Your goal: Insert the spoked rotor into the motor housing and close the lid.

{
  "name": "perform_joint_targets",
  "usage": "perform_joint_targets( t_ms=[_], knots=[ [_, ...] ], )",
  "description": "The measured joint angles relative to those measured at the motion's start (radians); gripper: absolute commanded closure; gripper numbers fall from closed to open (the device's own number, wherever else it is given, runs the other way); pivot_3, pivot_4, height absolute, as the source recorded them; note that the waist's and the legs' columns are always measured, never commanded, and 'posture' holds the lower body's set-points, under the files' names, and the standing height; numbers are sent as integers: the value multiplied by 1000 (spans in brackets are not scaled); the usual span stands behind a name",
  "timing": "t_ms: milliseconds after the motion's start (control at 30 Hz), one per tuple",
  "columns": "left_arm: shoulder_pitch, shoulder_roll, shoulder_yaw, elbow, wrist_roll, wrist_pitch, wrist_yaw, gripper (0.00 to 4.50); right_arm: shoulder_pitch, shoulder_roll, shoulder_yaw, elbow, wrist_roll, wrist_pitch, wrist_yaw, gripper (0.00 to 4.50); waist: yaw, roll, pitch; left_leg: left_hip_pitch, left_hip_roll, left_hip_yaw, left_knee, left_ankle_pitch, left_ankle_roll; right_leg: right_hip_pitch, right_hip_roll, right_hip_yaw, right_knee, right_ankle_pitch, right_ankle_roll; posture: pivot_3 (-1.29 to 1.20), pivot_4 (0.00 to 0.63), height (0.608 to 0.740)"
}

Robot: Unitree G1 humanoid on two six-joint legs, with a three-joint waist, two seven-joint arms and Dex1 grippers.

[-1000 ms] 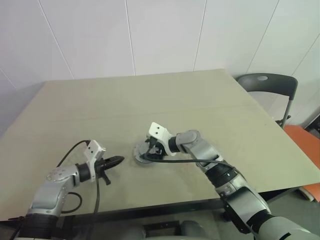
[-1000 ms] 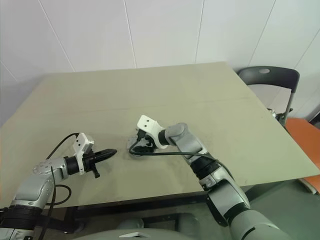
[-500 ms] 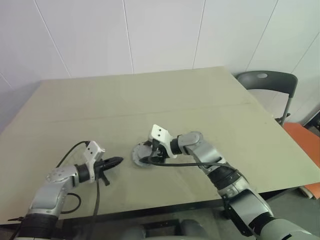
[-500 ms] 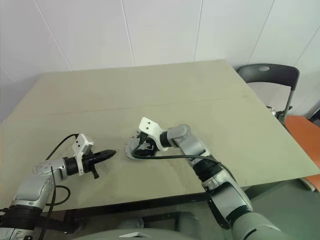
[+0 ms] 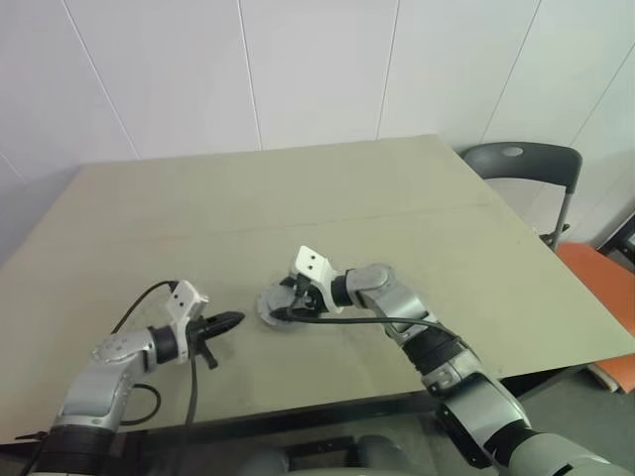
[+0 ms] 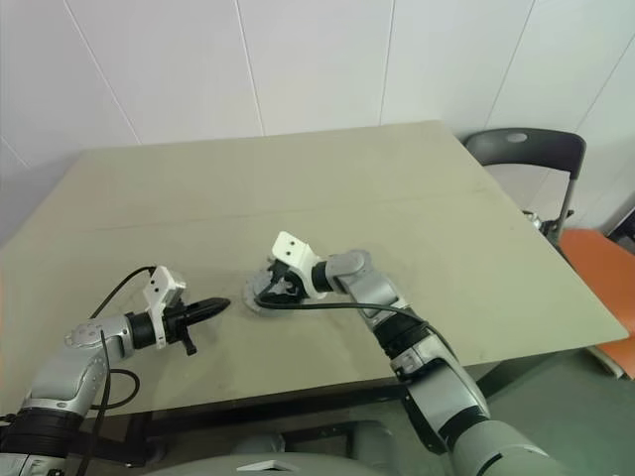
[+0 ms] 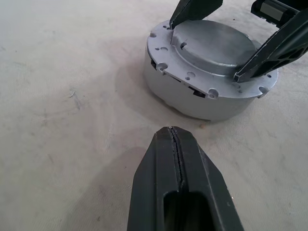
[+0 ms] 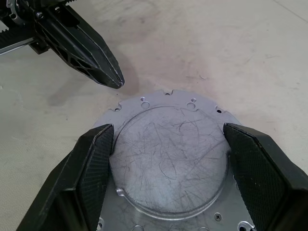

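Straddling the lid [image 8: 171, 161], our right gripper [image 8: 168, 149] has its fingers [image 8: 89, 168] spread wide, one each side of the raised disc, tips at its edge; can't tell if they press it. Lid sits on top of the motor housing [image 7: 192, 96], which rests on the table [image 5: 198, 218]. Our left gripper [image 7: 179, 159] is pinched fully closed w/ nothing between the fingers, tip pointing at the housing's side wall, near but apart from it.
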Motion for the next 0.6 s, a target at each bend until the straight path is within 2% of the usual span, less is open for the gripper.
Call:
perform_joint_targets(
  t_ms=[433,500,600],
  knots=[
    [-4,0,0,-15,0,13,-2,4500,-17,-22,-30,21,43,-16,44,1214,6,0,7,-3,0,0,1,2,-3,-2,0,0,0,2,-3,0,0,740],
    [-4,0,0,-14,0,13,-2,4500,-17,-33,-53,-5,81,8,76,1214,9,-1,8,-7,-1,0,1,2,-3,-5,0,0,-1,3,-4,0,0,740],
    [-4,0,0,-13,0,14,-2,4500,-17,-36,-85,-40,132,24,108,1214,7,-2,8,-21,-2,0,1,2,-3,-20,-2,1,1,4,-4,0,0,740]
  ],
)
